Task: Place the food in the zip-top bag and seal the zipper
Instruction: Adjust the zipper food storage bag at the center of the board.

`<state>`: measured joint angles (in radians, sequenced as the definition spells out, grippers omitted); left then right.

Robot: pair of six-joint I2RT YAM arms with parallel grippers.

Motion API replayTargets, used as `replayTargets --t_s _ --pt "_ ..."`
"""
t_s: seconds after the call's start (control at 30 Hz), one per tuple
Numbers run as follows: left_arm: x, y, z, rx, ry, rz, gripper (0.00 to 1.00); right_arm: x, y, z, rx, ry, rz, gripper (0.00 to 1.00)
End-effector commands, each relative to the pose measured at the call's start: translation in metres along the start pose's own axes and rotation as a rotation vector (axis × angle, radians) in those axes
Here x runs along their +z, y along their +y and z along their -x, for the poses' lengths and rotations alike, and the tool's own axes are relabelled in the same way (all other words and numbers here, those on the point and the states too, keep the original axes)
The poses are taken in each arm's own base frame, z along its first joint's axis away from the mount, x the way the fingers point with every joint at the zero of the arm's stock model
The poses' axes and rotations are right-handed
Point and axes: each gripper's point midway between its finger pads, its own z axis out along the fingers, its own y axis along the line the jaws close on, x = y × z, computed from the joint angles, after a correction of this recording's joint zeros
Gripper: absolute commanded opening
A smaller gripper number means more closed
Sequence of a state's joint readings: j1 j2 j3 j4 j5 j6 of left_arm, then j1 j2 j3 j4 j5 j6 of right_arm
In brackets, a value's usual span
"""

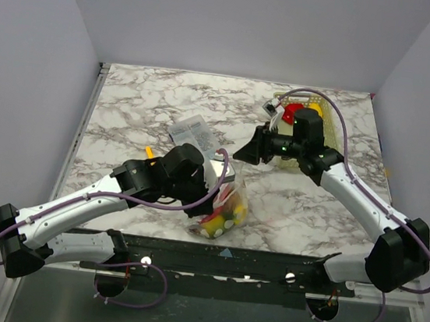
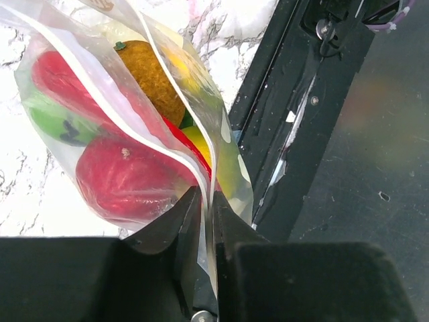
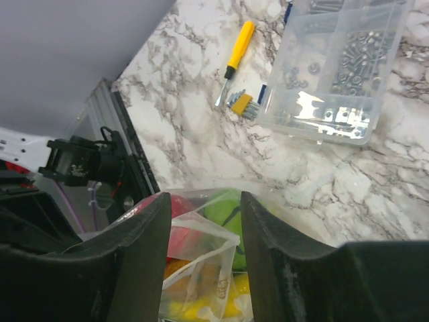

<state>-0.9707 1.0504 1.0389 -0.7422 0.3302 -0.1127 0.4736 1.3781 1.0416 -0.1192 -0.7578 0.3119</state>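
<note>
Clear plastic of the zip-top bag is pinched by the left tool; the right tool is held open above the bagged food.

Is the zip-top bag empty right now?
No, the zip-top bag holds food: red, green and orange pieces show through its clear wall.

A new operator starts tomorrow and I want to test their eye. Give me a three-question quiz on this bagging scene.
1. True or false: the zip-top bag already holds food.
2. What does the left gripper pinch? A) screwdriver B) the bag's edge C) basket
3. Fill in: the right gripper, at the bag's mouth, has its jaws ____.
Key: 1 true; 2 B; 3 open.
</note>
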Motion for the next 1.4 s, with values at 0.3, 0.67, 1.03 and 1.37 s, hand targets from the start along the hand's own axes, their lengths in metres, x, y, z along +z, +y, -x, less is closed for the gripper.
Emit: replayTargets --t_s 0.3,0.67,1.03,1.37 --pt "-0.001 0.017 0.015 -0.098 -0.041 0.125 0.61 -0.020 -0.012 0.014 0.259 -0.169 -0.306 0.25" --pt "0.024 0.025 -0.002 -0.105 0.062 0.182 0.01 -0.088 -0.040 -0.016 0.320 -0.151 -0.693 0.48" --pt "-0.005 0.034 0.015 0.109 0.008 0.198 0.00 -0.057 -0.002 0.015 -0.516 -0.227 -0.309 0.78" --pt "-0.002 0.022 0.010 0.088 -0.028 0.119 0.00 -0.039 0.008 -0.012 -0.926 0.100 0.016 0.94"
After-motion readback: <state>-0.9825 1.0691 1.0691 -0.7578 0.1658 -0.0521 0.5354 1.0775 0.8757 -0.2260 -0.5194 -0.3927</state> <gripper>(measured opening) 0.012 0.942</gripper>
